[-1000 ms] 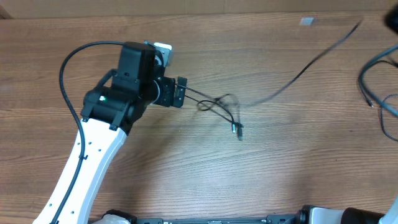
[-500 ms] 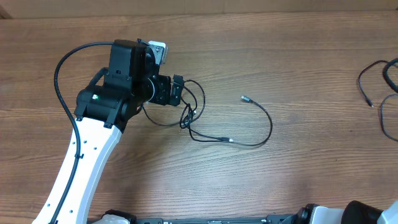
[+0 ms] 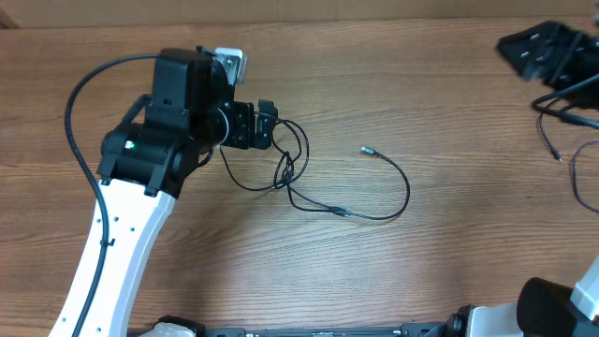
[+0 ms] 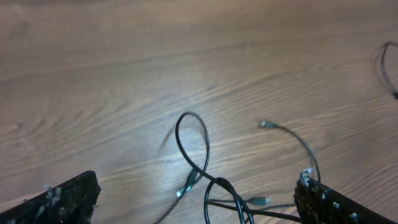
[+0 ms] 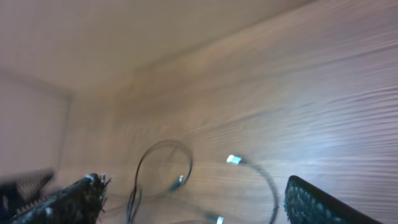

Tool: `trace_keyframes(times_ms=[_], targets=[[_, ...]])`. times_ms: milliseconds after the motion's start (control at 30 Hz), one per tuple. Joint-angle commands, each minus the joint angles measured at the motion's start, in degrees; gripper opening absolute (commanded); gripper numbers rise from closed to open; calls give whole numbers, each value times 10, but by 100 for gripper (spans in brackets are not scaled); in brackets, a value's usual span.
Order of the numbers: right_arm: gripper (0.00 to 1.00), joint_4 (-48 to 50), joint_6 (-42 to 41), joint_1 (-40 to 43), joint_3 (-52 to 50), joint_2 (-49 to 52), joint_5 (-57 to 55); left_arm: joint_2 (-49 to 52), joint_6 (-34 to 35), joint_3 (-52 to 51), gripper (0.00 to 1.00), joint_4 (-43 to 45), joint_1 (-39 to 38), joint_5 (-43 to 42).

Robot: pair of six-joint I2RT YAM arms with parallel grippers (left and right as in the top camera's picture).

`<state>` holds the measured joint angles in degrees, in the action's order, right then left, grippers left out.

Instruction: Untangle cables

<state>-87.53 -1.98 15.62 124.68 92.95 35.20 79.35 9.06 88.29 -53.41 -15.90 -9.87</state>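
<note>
**Item:** cables (image 3: 288,170), thin black wires with small silvery plugs (image 3: 365,148). They are looped in a knot near the centre of the surface (image 3: 421,281), with one strand curling toward 3 o'clock.

**Step:** likely between pulls.

**Your left tool** (image 3: 270,126): fingers wide apart, empty, at the knot's 10 o'clock.

**Your right tool** (image 5: 194,186): apart, empty, at 2 o'clock.

**Next:** you probably need to pinch one loop and draw it clear.

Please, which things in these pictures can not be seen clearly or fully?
- Overhead: the right-side cables run off the right edge, so their ends and number are hidden.
- Overhead: the left pincer covers the near end of the middle tangle; contact cannot be told.
- Left wrist: the bottom edge cuts off the tangle's lower loops.
- Right wrist: blur makes the crossings unreadable.
- Overhead: the right pincer is dark and cut by the edge.
</note>
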Motion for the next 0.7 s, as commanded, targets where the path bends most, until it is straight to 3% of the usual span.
trace_keyframes(times_ms=[0, 200, 400, 667], targets=[[86, -10, 58, -52, -25, 5, 35, -11, 13, 42, 100, -4, 1, -12], [100, -3, 67, -143, -105, 5, 33, -11, 19, 73, 100, -6, 1, -12], [85, 30, 111, -218, -217, 5, 35, -11, 23, 90, 99, -7, 1, -11], [83, 100, 130, -308, -334, 5, 57, -10, 25, 101, 100, 4, 2, 31]])
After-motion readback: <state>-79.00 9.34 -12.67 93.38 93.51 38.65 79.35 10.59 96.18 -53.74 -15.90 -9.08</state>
